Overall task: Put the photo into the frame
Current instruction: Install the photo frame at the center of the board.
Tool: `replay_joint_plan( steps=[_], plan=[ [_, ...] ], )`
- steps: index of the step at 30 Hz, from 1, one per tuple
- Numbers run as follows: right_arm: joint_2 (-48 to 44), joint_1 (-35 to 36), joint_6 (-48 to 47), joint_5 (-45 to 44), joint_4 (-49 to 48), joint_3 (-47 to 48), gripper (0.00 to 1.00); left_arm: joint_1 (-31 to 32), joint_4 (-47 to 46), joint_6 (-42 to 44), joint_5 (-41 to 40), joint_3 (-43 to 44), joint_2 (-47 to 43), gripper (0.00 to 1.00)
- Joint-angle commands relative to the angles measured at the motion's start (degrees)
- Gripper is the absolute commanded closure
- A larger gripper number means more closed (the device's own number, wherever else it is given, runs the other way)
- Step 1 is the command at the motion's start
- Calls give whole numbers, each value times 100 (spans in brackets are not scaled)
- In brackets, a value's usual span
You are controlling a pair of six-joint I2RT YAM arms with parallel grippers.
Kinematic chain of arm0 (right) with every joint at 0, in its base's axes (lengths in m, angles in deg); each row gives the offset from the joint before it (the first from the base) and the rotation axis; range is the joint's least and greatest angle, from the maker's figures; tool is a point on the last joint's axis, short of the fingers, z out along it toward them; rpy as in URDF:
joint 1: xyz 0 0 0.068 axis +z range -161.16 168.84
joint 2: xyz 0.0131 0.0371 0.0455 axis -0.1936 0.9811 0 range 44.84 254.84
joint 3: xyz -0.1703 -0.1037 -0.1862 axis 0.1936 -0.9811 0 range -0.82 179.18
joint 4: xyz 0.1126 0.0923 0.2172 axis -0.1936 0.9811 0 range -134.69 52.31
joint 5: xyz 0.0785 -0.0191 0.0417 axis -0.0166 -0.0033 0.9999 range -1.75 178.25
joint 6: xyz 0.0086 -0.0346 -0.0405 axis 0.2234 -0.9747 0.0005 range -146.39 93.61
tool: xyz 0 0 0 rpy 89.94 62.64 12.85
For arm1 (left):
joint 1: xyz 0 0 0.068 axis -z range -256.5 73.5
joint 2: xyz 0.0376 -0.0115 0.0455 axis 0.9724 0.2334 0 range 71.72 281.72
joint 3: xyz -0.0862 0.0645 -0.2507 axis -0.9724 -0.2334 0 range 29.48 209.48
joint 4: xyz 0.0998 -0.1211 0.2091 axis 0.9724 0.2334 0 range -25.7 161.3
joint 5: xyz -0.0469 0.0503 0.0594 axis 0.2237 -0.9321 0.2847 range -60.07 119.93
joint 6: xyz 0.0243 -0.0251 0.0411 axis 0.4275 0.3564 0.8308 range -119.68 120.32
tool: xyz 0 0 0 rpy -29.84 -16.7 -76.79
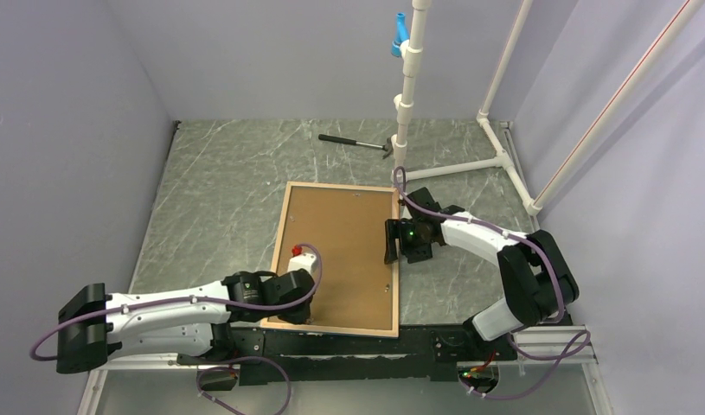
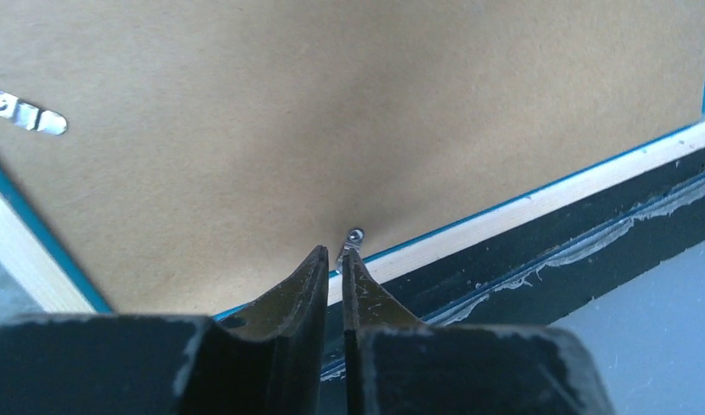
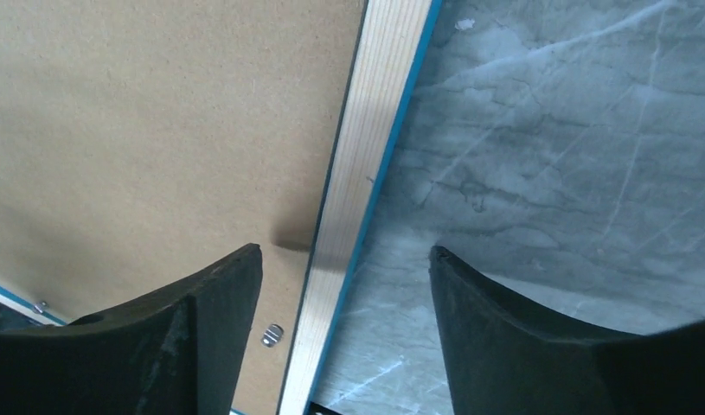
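Directly below right end effector (image 3: 344, 255), frame (image 3: 374, 130).

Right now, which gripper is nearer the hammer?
Right. The right gripper is over the frame's right edge, midway up; the left gripper is at the frame's near edge, farther from the hammer beyond the frame's far edge.

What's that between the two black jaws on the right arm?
The right wrist view shows the frame's light wood edge between the right gripper's open jaws, marbled table beside it.
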Motion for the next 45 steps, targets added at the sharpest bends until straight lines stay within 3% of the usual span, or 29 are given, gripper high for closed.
replay_joint_plan(
  steps=[1,4,7,10,17,27,30,34,39,41,45],
  plan=[
    [290,113,70,-204,-251,-48,34,-22,-530,522,636,53,301,85],
    [327,121,66,-347,-231,-31,56,-23,-562,669,710,201,633,88],
    [370,117,77,-629,-158,-2,87,-23,-538,757,661,349,882,89],
    [471,121,49,-907,-26,63,99,-23,-537,857,632,484,1108,89],
    [569,122,37,-998,-4,127,100,-15,-583,1016,741,731,1527,92],
    [543,121,1,-968,20,163,100,39,-638,1129,1060,745,1179,90],
    [558,119,2,-968,16,180,100,161,-505,1089,980,845,1341,82],
    [549,123,-9,-972,28,190,100,230,-314,933,763,892,1510,57],
    [475,122,-33,-998,47,181,100,297,234,486,6,968,1472,38],
    [465,122,-37,-998,48,173,100,310,387,439,-171,988,1446,32],
    [464,127,-49,-975,38,157,100,311,588,459,-321,969,1458,34]
  ],
)
